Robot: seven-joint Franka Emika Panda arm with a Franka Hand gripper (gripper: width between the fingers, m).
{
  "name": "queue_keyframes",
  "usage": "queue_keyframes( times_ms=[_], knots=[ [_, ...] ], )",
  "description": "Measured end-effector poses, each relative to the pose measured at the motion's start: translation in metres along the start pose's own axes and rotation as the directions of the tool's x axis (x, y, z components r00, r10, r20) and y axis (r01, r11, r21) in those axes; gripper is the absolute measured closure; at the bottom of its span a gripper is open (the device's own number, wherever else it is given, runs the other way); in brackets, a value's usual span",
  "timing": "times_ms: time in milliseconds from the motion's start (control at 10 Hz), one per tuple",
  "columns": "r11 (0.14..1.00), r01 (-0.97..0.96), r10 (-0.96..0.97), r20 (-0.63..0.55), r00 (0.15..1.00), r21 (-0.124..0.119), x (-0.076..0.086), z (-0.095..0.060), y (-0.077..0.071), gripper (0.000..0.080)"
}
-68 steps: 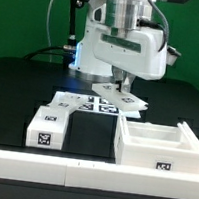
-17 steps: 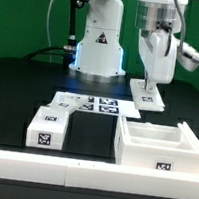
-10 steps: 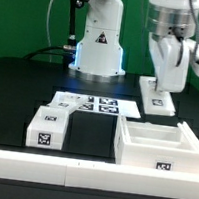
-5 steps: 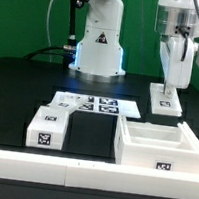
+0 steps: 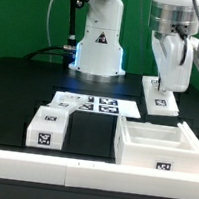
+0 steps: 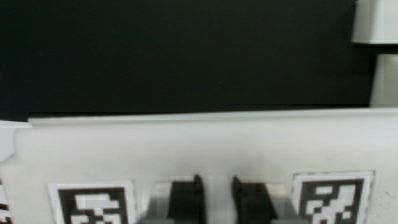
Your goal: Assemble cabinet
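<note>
One flat tagged panel clamped between jaws, held near cabinet box.

Cabinet box: white, open-topped, one tag on its near face, at the exterior view's near right. Flat panel: white, tagged, held clear of the table just beyond the box.

Wrist view, soft and blurred: a white panel right at the gripper, its two tags cut off at the picture's edge, patterns unreadable. In the exterior view, the arm above the gripper runs out of frame.
</note>
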State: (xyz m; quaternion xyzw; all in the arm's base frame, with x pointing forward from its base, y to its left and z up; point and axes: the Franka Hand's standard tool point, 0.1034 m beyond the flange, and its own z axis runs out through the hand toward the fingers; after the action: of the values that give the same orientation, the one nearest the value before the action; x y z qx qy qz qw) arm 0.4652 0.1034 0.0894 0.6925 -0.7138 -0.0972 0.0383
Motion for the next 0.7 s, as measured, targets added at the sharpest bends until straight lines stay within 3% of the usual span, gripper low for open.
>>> queue_keyframes(
  times_ms=[100,300,400,500,600,700],
  knots=[
    [1.0,0.003,-0.003,-0.001,1.0,-0.005,0.0,0.003,0.002,0.0735],
    [1.0,0.012,-0.012,-0.007,1.0,0.023,0.0,0.003,-0.001,0.0735],
    [0.999,0.042,-0.042,-0.014,0.999,-0.011,0.001,0.005,0.0,0.0735],
    [0.998,0.064,-0.064,-0.022,0.998,0.015,0.003,0.004,-0.005,0.0735],
    [0.997,0.074,-0.074,-0.028,0.997,0.017,0.004,0.003,-0.005,0.0735],
    [0.993,0.085,-0.082,-0.038,0.996,0.085,0.006,0.002,-0.012,0.0735]
  ],
)
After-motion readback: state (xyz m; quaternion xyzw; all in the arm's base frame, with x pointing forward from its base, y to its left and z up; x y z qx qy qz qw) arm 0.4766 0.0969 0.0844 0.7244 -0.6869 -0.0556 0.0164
